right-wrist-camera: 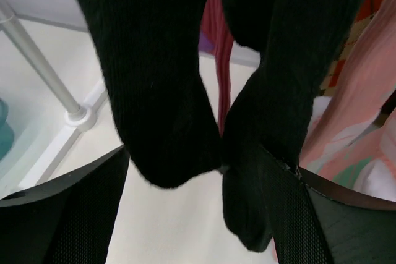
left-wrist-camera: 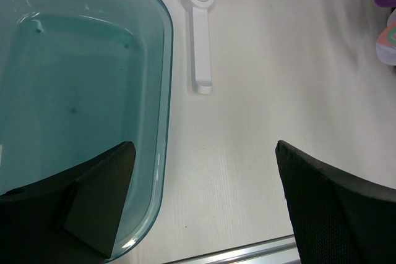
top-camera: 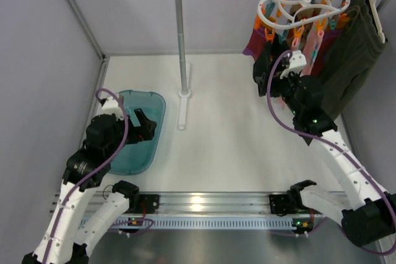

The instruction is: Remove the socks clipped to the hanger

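The right gripper is up under the hanger, its jaws standing wide apart and clamped on nothing; two black socks hang down into the gap between its fingers. One sock's toe sits close to the inner face of the finger on the left of the wrist view; the other sock's toe drops lower and lies against, or just in front of, the finger on the right, and I cannot tell which. Beyond the fingertips, behind the black pair, hangs a maroon sock; outside the right-hand finger hang a pink and white sock and, higher up, an orange checked sock.

The left gripper is spread fully and holds nothing; one finger hovers over the teal basin, the other over the bare table, with the basin's rim running between them; the foot of the rail stand lies ahead of the fingertips.

As for progress, the job looks barely begun; every sock that shows hangs from its clip on the hanger, and no sock shows in the part of the basin that the left wrist view takes in. By my reading the step in hand is taking hold of the black pair; after that come pulling them free of the clips and then the maroon, pink and checked ones. The big dark garment beside the hanger is no part of the job.
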Controlling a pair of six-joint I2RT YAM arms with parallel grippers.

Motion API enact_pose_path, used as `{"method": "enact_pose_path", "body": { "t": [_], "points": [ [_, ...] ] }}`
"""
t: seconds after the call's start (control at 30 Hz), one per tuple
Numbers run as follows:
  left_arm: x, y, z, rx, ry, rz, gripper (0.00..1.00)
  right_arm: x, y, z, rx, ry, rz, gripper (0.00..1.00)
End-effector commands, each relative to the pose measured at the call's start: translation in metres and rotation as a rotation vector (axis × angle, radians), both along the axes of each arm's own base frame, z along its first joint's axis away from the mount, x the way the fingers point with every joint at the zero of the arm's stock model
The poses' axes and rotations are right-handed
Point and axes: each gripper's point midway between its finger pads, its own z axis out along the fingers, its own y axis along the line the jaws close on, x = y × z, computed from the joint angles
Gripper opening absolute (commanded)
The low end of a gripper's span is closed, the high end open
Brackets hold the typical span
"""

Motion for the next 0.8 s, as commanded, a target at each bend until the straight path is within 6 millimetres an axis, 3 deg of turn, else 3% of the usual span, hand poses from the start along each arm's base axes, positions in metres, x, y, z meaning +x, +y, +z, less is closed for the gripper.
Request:
{"method": "enact_pose_path", "body": {
  "t": [0.0,0.13,0.27,0.33,0.4,0.43,0.47,0.5,0.53,0.57,0.6,0.7,0.77],
  "points": [
    [0.004,-0.010,0.025,-0.024,-0.071,-0.056,0.99,0.022,-0.014,0.053,-0.029,-0.170,-0.081,0.81],
    [0.005,-0.014,0.035,-0.028,-0.087,-0.075,0.98,0.035,-0.004,0.053,-0.052,-0.171,-0.046,0.77],
    [0.011,-0.021,0.060,-0.076,-0.131,-0.089,0.99,0.036,0.014,0.047,-0.026,-0.181,0.046,0.53],
    [0.012,-0.030,0.084,-0.121,-0.169,-0.120,0.99,0.033,0.023,0.051,0.015,-0.217,0.087,0.49],
    [0.023,-0.038,0.098,-0.155,-0.176,-0.124,0.99,0.031,0.026,0.042,0.034,-0.223,0.099,0.36],
    [0.025,-0.040,0.118,-0.177,-0.208,-0.127,0.99,0.030,0.028,0.046,0.071,-0.237,0.104,0.20],
    [0.029,-0.044,0.130,-0.200,-0.226,-0.134,0.99,0.029,0.029,0.040,0.080,-0.232,0.109,0.16],
    [0.040,-0.052,0.131,-0.206,-0.205,-0.154,0.99,0.026,0.030,0.042,0.089,-0.242,0.114,0.16],
    [0.042,-0.055,0.154,-0.225,-0.246,-0.163,0.99,0.024,0.032,0.042,0.103,-0.246,0.118,0.15],
    [0.047,-0.059,0.163,-0.233,-0.257,-0.175,0.98,0.021,0.033,0.042,0.118,-0.261,0.120,0.06],
    [0.063,-0.067,0.178,-0.238,-0.268,-0.185,0.99,0.018,0.036,0.043,0.133,-0.266,0.125,0.03],
    [0.086,-0.090,0.196,-0.193,-0.291,-0.201,0.98,0.010,0.041,0.041,0.172,-0.280,0.129,0.00],
    [0.102,-0.126,0.213,-0.109,-0.337,-0.201,0.98,0.007,0.047,0.036,0.177,-0.269,0.119,0.00]
  ]
}}
